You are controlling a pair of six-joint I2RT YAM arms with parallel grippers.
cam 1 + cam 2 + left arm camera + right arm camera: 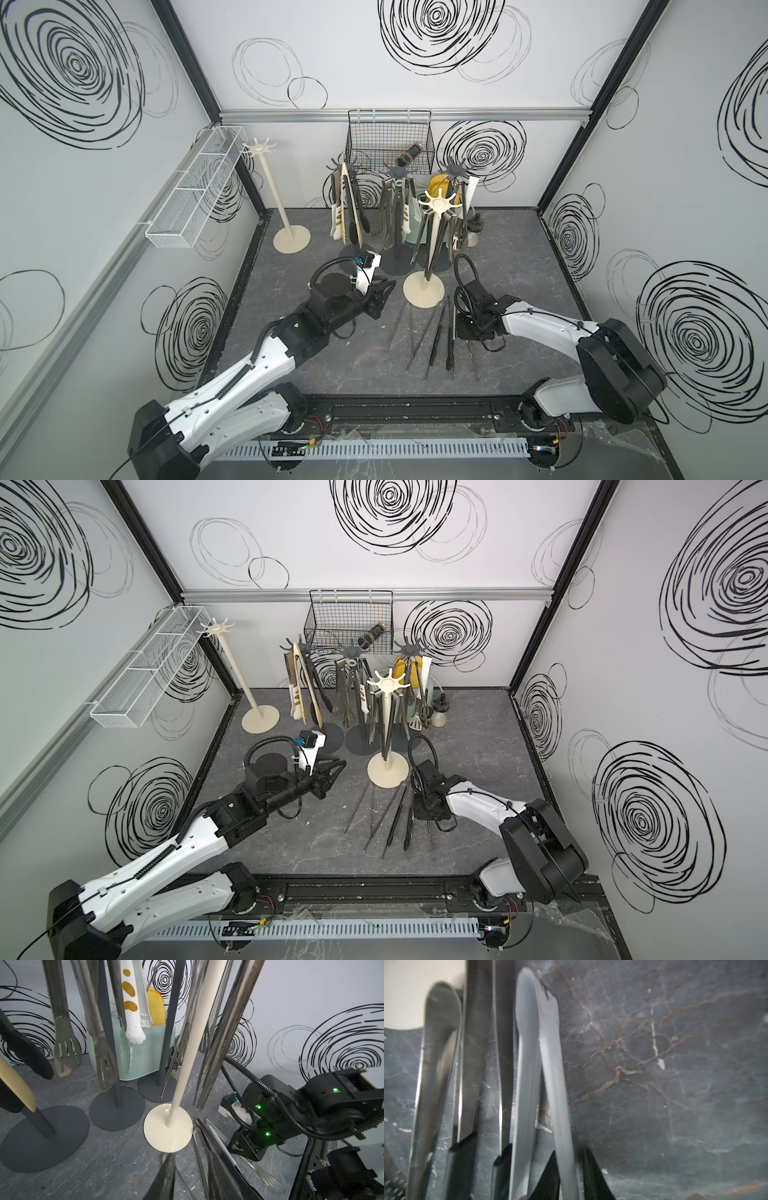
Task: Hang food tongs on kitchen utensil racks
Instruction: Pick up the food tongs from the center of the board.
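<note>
1. At the far left of the surface, an empty cream rack is seen standing well apart from the others, with every hook free.
2. The left fingers are held low, just beside the round base of the near cream rack and aimed toward it. A narrow gap is seen between them and nothing is held.
3. Three dark grey racks are clustered behind and are hung with tongs. Steel tongs are also carried by the near cream rack.
4. The loose food tongs are fanned on the surface just in front of that cream base. Their long axes run from the racks toward the robot, with the hinge ends toward the racks.
5. The right fingers are set straight down over the rightmost grey tongs, narrow and on either side of one arm. Whether that arm is pinched cannot be told, as the view is blurred.
6. The right arm is judged the nearer. The hinge end lies ahead of the fingers along the tongs' axis, toward the near cream rack.
</note>
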